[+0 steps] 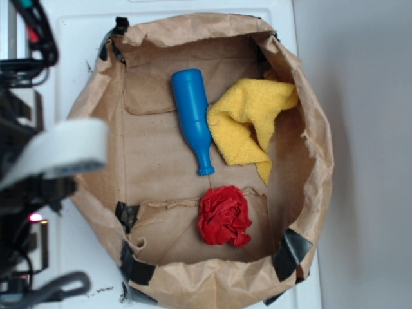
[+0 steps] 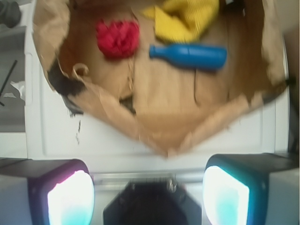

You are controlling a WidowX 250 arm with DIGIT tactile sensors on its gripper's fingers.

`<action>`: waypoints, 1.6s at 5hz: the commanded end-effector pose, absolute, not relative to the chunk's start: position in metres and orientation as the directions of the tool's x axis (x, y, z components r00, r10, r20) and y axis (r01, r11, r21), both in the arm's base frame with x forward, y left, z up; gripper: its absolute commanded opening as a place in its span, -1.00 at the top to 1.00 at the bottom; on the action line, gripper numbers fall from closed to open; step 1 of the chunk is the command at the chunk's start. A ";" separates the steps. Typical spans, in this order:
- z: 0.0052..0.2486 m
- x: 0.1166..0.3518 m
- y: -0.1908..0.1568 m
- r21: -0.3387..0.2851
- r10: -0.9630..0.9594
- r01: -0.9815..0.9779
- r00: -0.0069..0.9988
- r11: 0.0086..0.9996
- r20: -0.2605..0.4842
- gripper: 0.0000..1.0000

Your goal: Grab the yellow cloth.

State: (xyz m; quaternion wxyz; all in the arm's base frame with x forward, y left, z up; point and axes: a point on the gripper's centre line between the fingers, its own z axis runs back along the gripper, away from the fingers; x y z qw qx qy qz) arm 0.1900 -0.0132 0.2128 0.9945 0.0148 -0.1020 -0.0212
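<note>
The yellow cloth (image 1: 250, 122) lies crumpled in the far right part of a shallow brown paper bag tray (image 1: 309, 193), touching the blue bottle beside it. In the wrist view the yellow cloth (image 2: 187, 18) shows at the top edge, partly cut off. My gripper (image 2: 147, 180) is open, its two pale fingers (image 2: 70, 197) wide apart with nothing between them. It hangs over the white surface outside the bag's near rim, well away from the cloth. In the exterior view my arm (image 1: 58, 151) is a blurred shape at the left, outside the bag.
A blue plastic bottle (image 1: 195, 119) lies in the tray between my side and the cloth, with a red wad of fabric (image 1: 224, 215) near its neck. The bag's torn, raised paper walls (image 2: 164, 136) ring everything. Black tape (image 1: 293, 251) holds the corners.
</note>
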 end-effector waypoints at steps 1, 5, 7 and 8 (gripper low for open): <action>0.181 0.254 0.013 0.055 -0.110 0.099 0.963 0.994 0.246 -1.00; 0.153 0.282 0.019 0.024 -0.035 0.032 0.984 0.999 0.173 -1.00; 0.153 0.282 0.019 0.024 -0.035 0.032 0.984 0.999 0.173 -1.00; 0.130 0.322 0.024 0.070 0.037 -0.050 0.985 0.996 0.168 -1.00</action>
